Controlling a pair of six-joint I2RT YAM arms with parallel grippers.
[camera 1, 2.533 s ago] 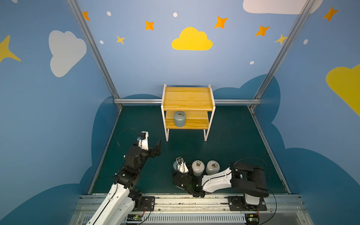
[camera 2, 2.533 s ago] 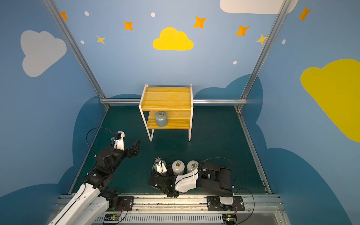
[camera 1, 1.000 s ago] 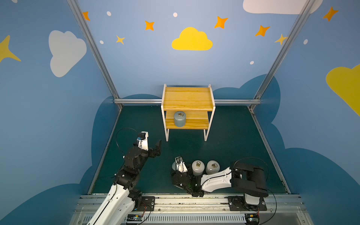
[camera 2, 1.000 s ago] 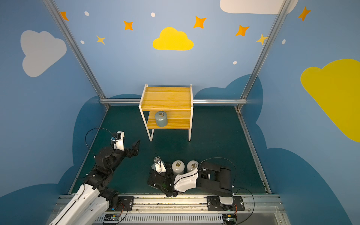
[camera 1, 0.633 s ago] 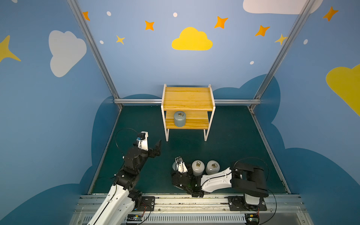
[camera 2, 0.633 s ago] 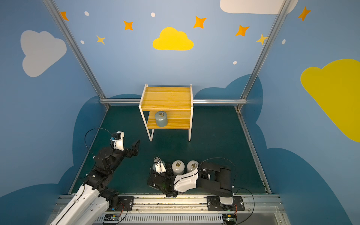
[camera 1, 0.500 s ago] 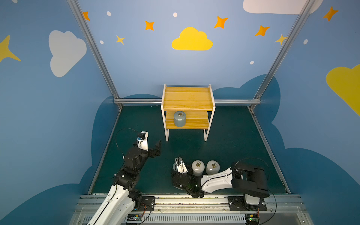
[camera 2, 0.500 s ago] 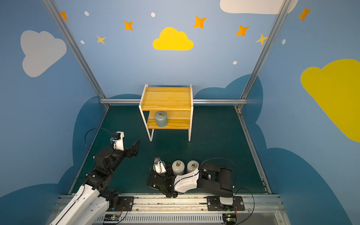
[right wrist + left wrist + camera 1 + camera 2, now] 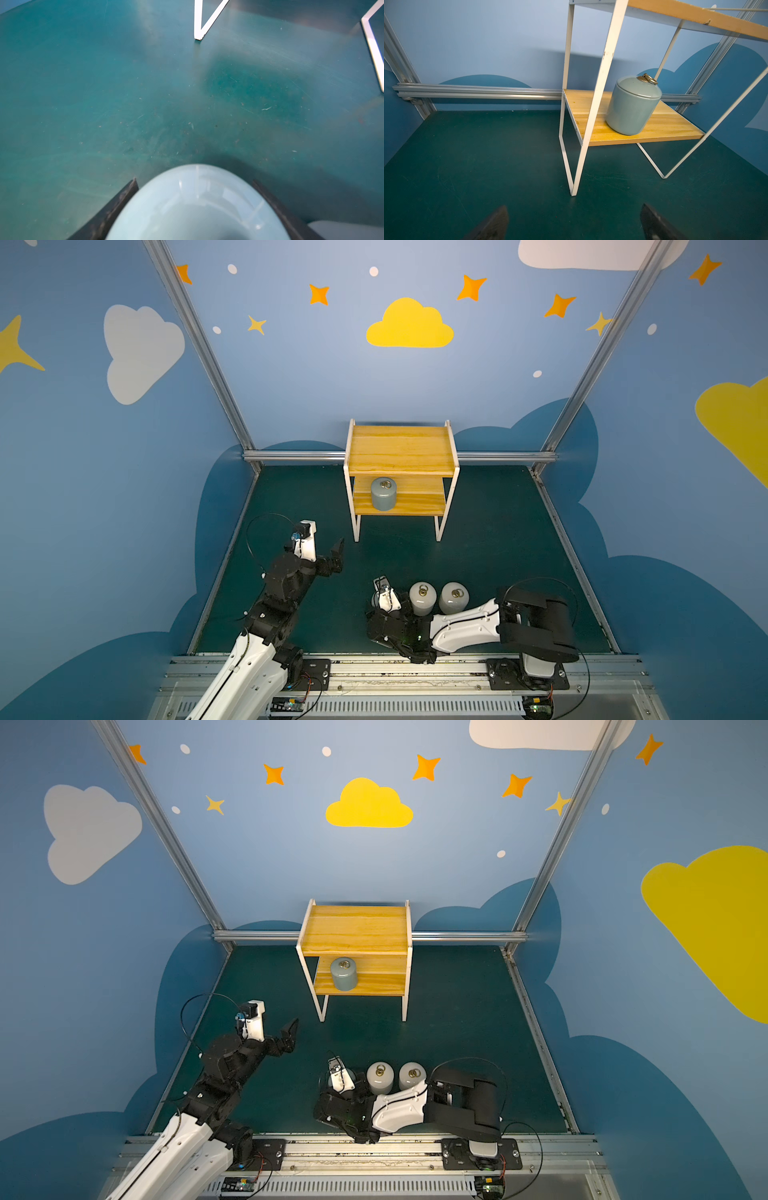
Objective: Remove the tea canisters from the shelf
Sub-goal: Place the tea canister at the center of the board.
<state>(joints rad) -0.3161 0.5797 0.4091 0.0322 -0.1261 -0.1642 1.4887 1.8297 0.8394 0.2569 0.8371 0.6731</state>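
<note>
Blue cloud-painted walls (image 9: 291,377), green floor (image 9: 498,531)

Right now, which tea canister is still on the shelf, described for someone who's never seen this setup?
Find the yellow-board shelf against the back wall. On its lower board stands one grey-blue canister with a brass ring on its lid. It alone is on the shelf; the others sit on the green floor near the right arm.

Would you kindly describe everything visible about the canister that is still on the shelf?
The canister is a squat, glossy pale grey-blue cylinder, ceramic by its look, with a slightly domed lid seated on it and a brass ring on a ribbed brass knob lying over on top. It stands upright on the lower board of the shelf, toward that board's left end in both top views, under the upper board. Only the board touches it. Both grippers are away from it.
</note>
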